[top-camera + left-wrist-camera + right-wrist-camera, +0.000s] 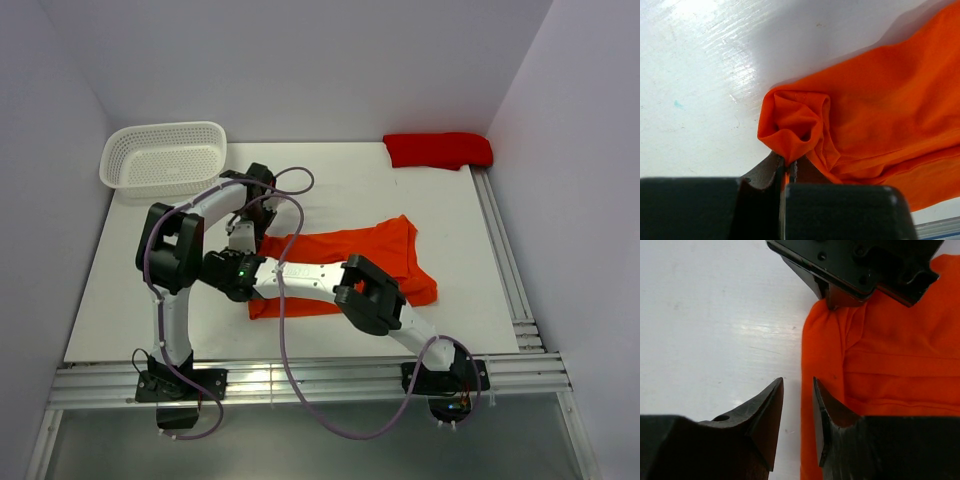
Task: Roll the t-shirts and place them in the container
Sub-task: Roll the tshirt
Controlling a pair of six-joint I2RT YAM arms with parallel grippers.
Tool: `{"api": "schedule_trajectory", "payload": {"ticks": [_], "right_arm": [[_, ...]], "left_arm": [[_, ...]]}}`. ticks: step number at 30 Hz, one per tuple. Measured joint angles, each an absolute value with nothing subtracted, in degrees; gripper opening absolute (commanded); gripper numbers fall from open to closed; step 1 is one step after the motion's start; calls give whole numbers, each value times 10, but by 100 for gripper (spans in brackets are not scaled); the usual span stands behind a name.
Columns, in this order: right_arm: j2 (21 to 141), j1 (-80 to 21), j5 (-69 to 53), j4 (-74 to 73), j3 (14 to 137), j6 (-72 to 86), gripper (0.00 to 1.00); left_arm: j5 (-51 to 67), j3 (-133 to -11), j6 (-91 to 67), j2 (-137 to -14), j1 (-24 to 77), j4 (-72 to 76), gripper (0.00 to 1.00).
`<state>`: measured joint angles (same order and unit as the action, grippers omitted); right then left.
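The bright orange t-shirt (360, 258) lies spread in the middle of the white table (330, 190), part folded. Its left end is bunched into a small loose curl (795, 122). My left gripper (786, 167) is shut on a pinch of that curl, at the shirt's left edge (258, 243). My right gripper (798, 382) is open and low over the same edge, one finger above bare table, the other above orange cloth (890, 355), nothing between them. The left gripper's black body (855, 265) shows just beyond it. The darker red t-shirt (437, 150) lies folded at the back right.
A white plastic basket (165, 157) stands at the back left corner. The right arm (370, 295) reaches leftward across the shirt's near side. Aluminium rails (300, 380) run along the near and right table edges, and walls close in on three sides.
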<state>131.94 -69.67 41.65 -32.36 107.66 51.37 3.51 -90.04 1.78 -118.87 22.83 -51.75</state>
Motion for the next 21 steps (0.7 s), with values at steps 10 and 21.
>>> {"api": "schedule_trajectory", "payload": {"ticks": [10,21], "right_arm": [[1373,-698,454,-441,1150,551,38],[1384,-702,449,-469,1150,563,45]], "left_arm": [[35,-902,17,-1191,228,-519,3],[35,-918,9,-1198,232,-531,11]]}}
